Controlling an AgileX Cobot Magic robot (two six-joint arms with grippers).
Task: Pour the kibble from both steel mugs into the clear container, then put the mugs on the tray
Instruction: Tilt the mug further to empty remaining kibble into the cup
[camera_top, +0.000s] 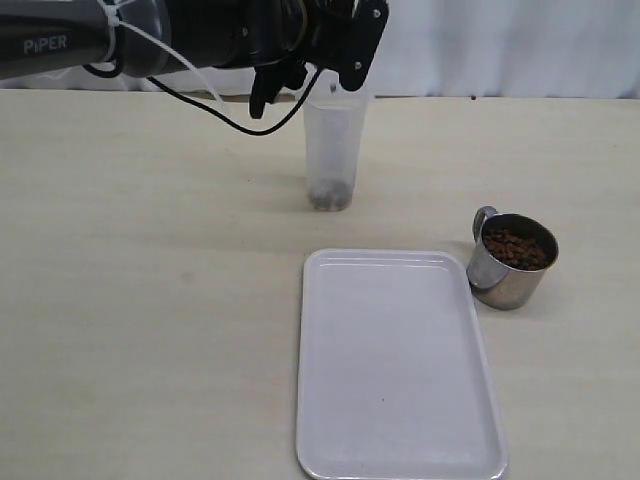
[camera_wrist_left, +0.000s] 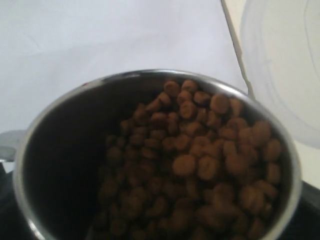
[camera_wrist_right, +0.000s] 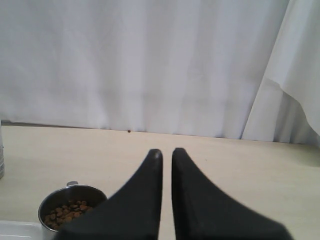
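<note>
1. The left pincer (camera_top: 310, 72) is spread wide around the held mug (camera_wrist_left: 65, 150), which is tilted in the air.
2. Kibble (camera_wrist_left: 200, 165) is piled toward one side of this mug.
3. The container (camera_top: 333, 150) stands just below this pincer, with a little kibble at its bottom.
4. The right pincer (camera_wrist_right: 166, 155) is fully closed and holds nothing.
5. The other mug (camera_top: 505, 287), with kibble inside, stands near the right pincer, just beside the tray (camera_top: 395, 380).
</note>
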